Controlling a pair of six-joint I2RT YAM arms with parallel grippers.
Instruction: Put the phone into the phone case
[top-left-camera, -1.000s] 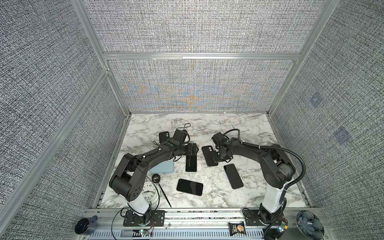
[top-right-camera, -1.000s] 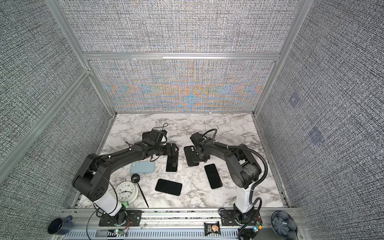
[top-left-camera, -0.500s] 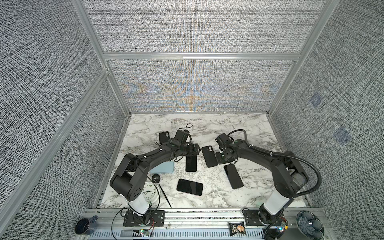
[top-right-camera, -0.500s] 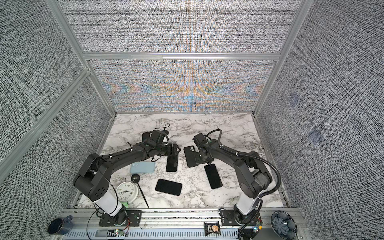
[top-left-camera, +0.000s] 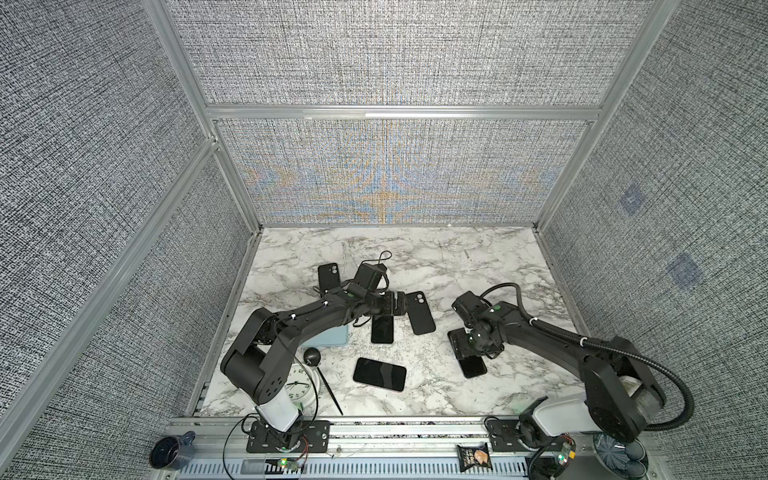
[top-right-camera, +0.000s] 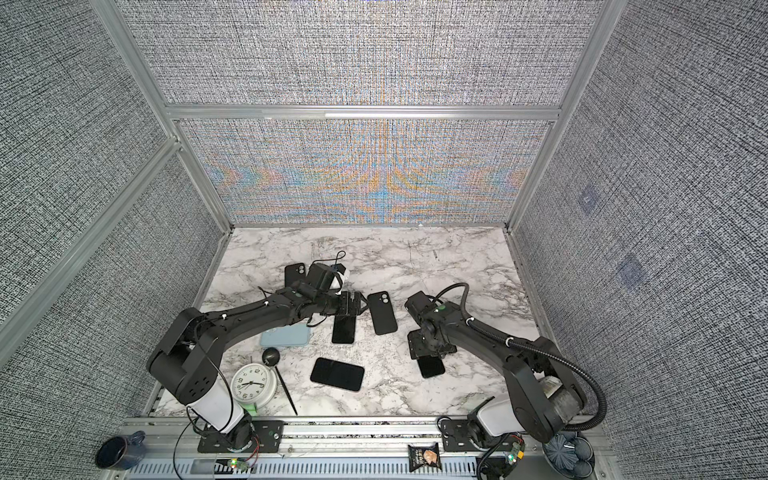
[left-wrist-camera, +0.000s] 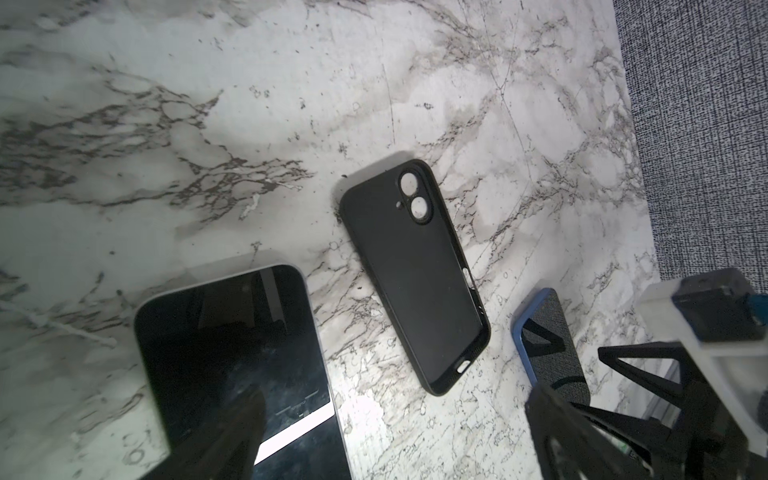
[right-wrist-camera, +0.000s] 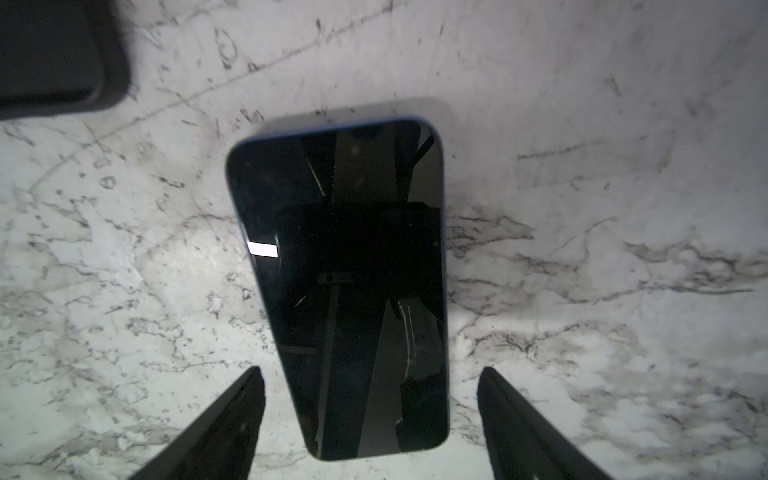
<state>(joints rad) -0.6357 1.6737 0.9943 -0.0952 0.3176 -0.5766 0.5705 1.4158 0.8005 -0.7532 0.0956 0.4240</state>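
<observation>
phone (right-wrist-camera: 345, 270) between right gripper's (right-wrist-camera: 370, 376) parted jaws

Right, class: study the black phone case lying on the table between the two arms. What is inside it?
Nothing: the black phone case lies empty, open side up. The marble table shows through its two lens holes; the rest of the table beneath is covered.

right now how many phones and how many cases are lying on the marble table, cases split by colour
phones: 3
black cases: 2
pale blue case, partly under the left arm: 1
total: 6
</observation>
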